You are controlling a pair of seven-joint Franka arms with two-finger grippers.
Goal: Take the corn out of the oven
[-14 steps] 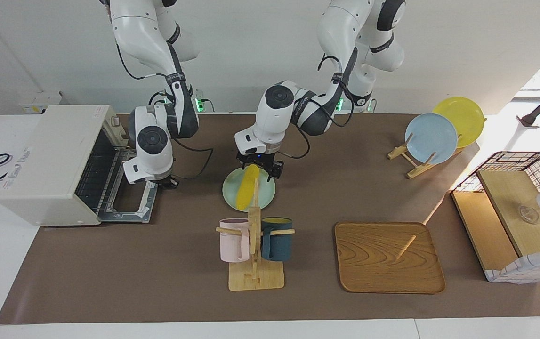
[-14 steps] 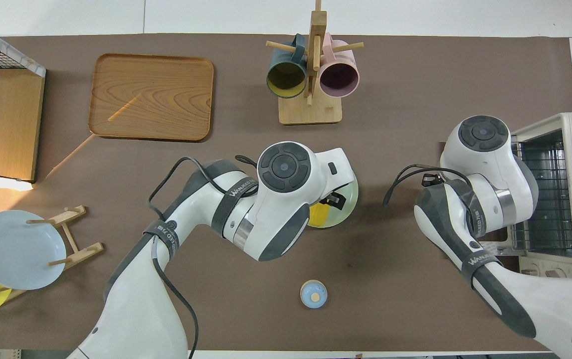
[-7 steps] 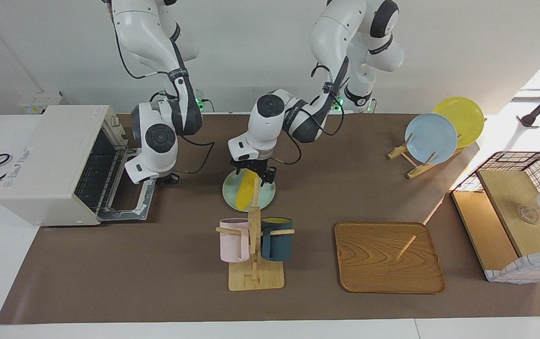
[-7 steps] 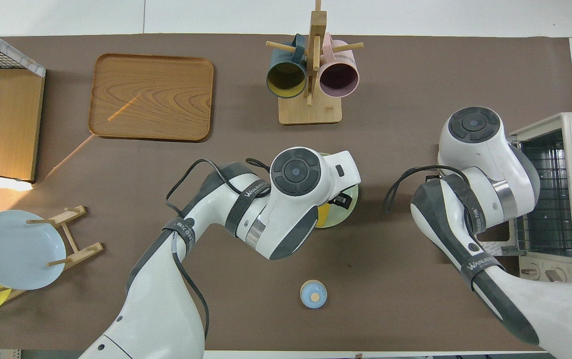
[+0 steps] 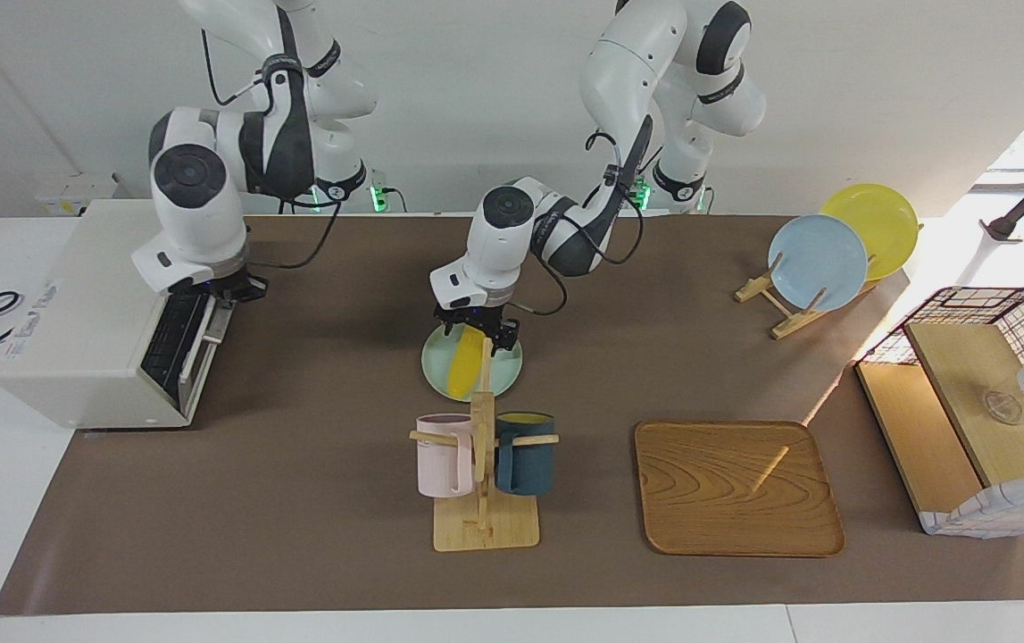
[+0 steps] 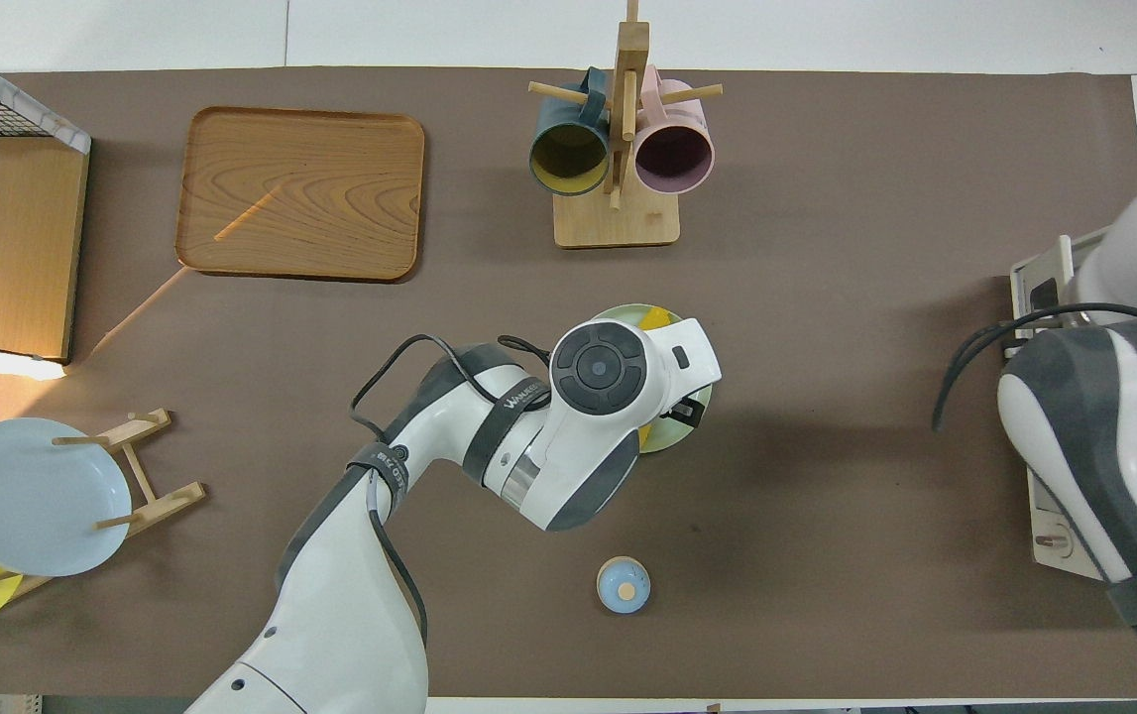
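- Nearest the robots, low in the middle of the overhead frame, a small round blue lid-like piece (image 6: 623, 584) sits alone on the brown counter (image 5: 297, 500).
- In the upper part of the facing frame, toward the left arm's end, a wooden plate stand (image 5: 775, 299) holds a pale blue plate (image 5: 817, 262) and a yellow plate (image 5: 878, 223) upright.
- The oven (image 5: 83, 304) stands at the right arm's end of the counter, at the middle height of the facing frame. Its dark glass door (image 5: 170, 339) is tilted up and almost closed.
- The right pincer (image 5: 212, 290) is at the top edge of that door. Whether it is spread or pressed together I cannot tell.
- The left pincer (image 5: 476, 330) hangs low in the centre of the facing frame, over the end of the corn that lies nearer the robots. It is spread, not pinching the cob.
- The corn (image 5: 465, 364) is outside the oven, well apart from it. It lies lengthwise across a pale green plate (image 5: 503, 375) in the middle of the counter. In the overhead frame only its two ends show past the arm.
- Farther out, just beside the green plate, a wooden mug tree (image 5: 480, 500) carries a pink mug (image 5: 445, 455) and a dark teal mug (image 5: 525, 451).
- Beside the mug tree, toward the left arm's end, lies a wooden tray (image 5: 735, 487).
- At the left arm's end of the counter stands a wire rack (image 5: 976, 308) with wooden shelves.
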